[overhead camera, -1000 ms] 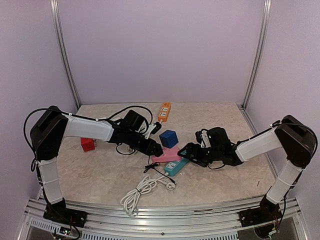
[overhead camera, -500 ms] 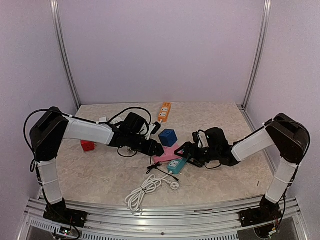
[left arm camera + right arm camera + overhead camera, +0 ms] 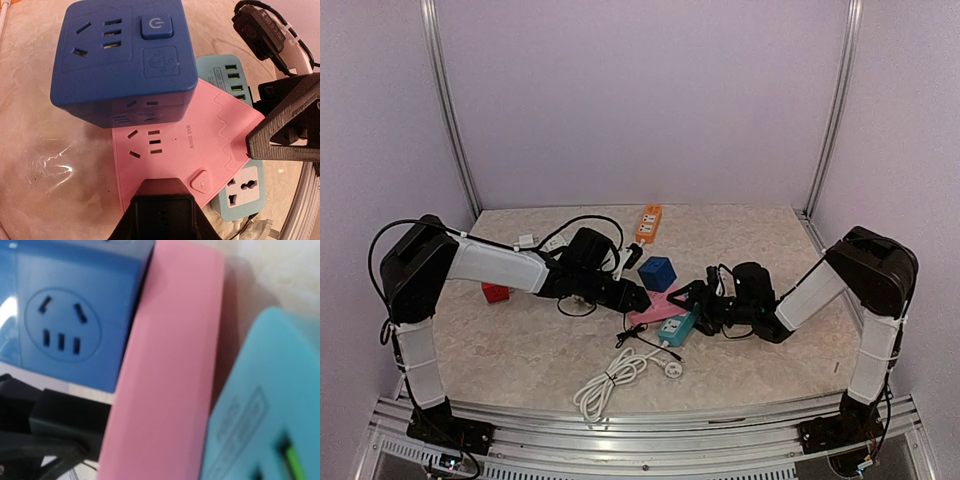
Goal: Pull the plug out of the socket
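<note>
A pink socket block (image 3: pixel 656 308) lies mid-table, under a blue cube socket (image 3: pixel 657 273) and over a teal socket strip (image 3: pixel 678 328). In the left wrist view the pink block (image 3: pixel 170 150) fills the middle, and my left gripper's black finger (image 3: pixel 161 212) sits at its near edge. My left gripper (image 3: pixel 634 297) is partly open at that edge. My right gripper (image 3: pixel 694 298) is at the pink block's right corner, over the teal strip (image 3: pixel 240 185); one of its fingers (image 3: pixel 280 135) shows there and the jaws look apart. The right wrist view shows the pink edge (image 3: pixel 165 380) very close, with no fingers visible.
A coiled white cable (image 3: pixel 610 378) with a loose white plug (image 3: pixel 672 370) lies in front. An orange power strip (image 3: pixel 649 223) is at the back and a red block (image 3: pixel 495 292) at the left. A thin black cord (image 3: pixel 623 337) trails near the pink block.
My right gripper has slid left up to the pink and teal sockets. The teal strip and white cable have shifted a little right and back. My left gripper has barely moved.
</note>
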`<state>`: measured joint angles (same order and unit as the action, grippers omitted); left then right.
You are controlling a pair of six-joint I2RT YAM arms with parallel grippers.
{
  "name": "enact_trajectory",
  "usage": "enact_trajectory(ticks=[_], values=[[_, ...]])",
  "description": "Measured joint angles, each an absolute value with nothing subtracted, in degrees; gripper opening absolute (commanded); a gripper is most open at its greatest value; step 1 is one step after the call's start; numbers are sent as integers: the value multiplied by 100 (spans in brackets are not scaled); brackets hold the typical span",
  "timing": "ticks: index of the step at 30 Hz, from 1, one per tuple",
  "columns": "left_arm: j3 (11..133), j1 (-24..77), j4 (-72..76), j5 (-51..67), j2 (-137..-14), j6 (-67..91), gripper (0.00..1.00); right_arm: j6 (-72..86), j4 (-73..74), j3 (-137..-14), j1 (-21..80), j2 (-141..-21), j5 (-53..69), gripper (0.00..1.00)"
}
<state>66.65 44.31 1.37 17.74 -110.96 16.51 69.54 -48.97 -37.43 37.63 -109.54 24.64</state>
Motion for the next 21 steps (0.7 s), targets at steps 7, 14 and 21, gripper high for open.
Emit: enact_trajectory(ticks=[7, 14, 21], values=[[6643, 4438, 143, 1730, -11069, 1643, 8, 7181, -5210, -3734, 3752, -11163, 2418, 70], [6530, 4532, 148, 1564, -10927, 1645, 8, 7568, -5870, -3540, 3745, -11380, 2475, 64], [6486, 4630, -27, 1402, -10777, 1590, 8, 7636, -5970, -3452, 3750, -11382, 2532, 59]])
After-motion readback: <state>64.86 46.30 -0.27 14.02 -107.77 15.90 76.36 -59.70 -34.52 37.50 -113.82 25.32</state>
